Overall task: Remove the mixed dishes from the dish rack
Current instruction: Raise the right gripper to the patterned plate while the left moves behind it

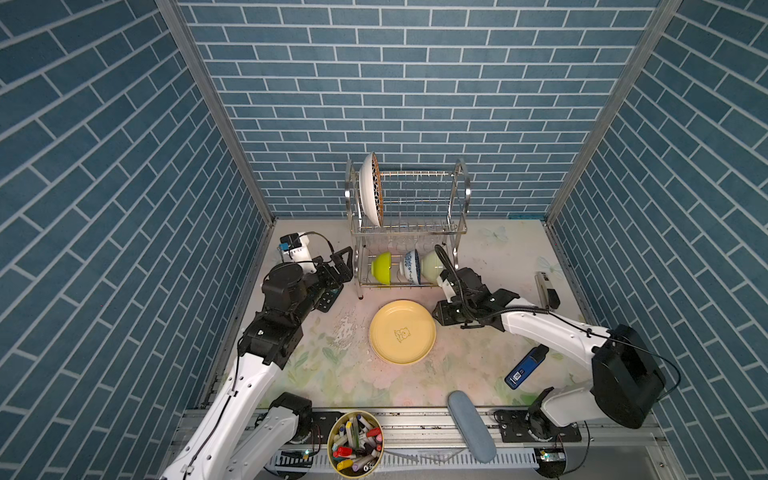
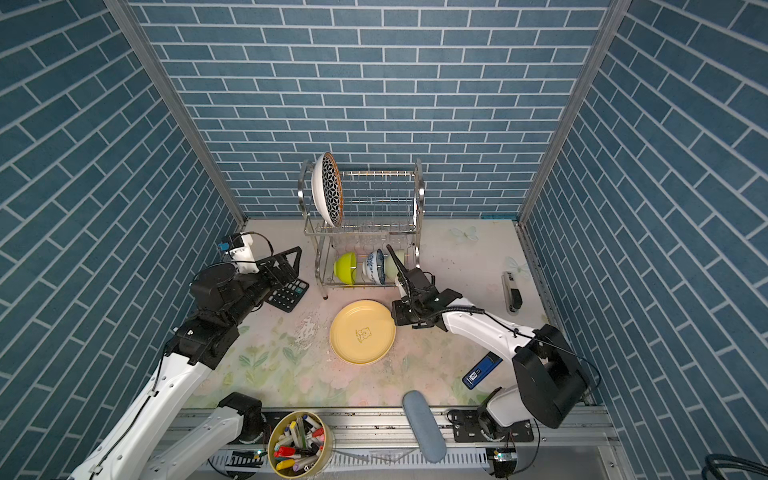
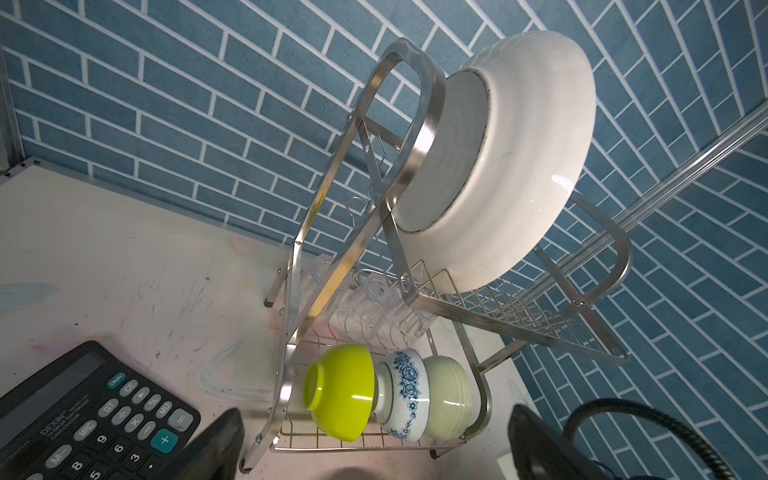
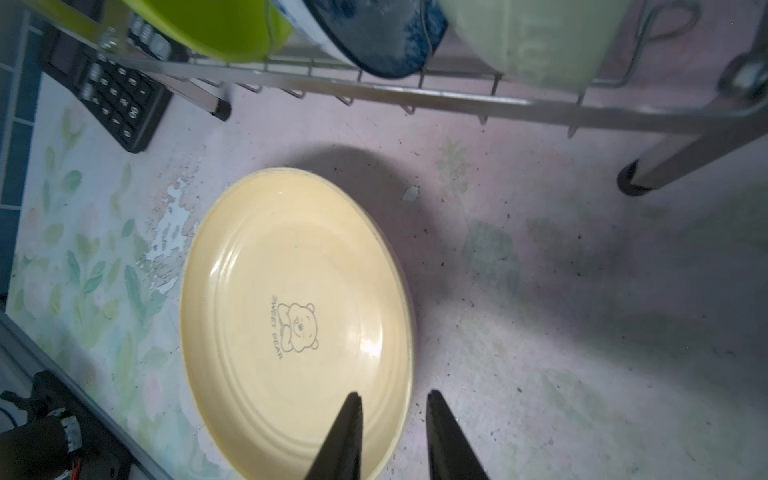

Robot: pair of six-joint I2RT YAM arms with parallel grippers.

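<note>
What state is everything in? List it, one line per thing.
dish rack: upright, partly loaded.
yellow plate: out of it, lying flat, face up.
star-patterned plate: on edge, upper tier.
lime bowl: on its side, lower tier.
blue-on-white bowl: on its side, lower tier.
pale-green bowl: on its side, lower tier.
glass tumblers: in the rack, behind the bowls.
left gripper: open, empty.
right gripper: part open, above the yellow plate's rim.

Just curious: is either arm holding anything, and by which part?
Nothing is held. The right end effector hovers above the rim of the yellow plate, jaws apart; the left end effector is open, empty.
</note>
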